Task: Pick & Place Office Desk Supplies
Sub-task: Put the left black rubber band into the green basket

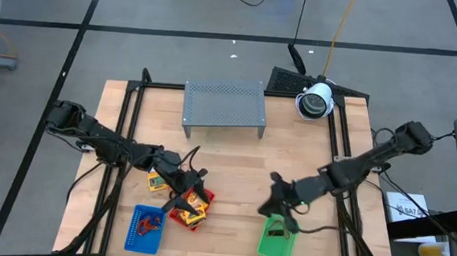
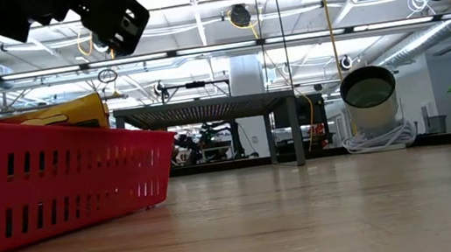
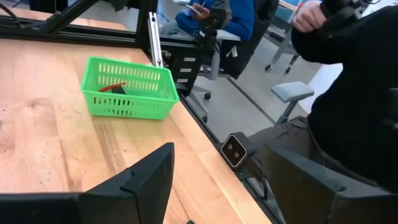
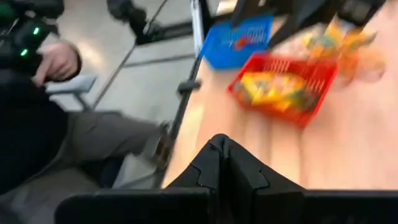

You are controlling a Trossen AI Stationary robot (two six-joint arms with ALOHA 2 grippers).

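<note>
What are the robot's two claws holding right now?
Nothing. The left gripper hangs open over the red basket of yellow packets. The right gripper is shut empty by the green basket.

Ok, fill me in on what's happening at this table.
Two robot arms are sorting small office supplies into mesh trays. The left gripper hangs open just above the red tray, which holds yellow packets; another yellow packet lies on the wood beside it. The right gripper is shut and is moving well above the table near the green tray. A blue tray holds something red. A person sits beside the table.
</note>
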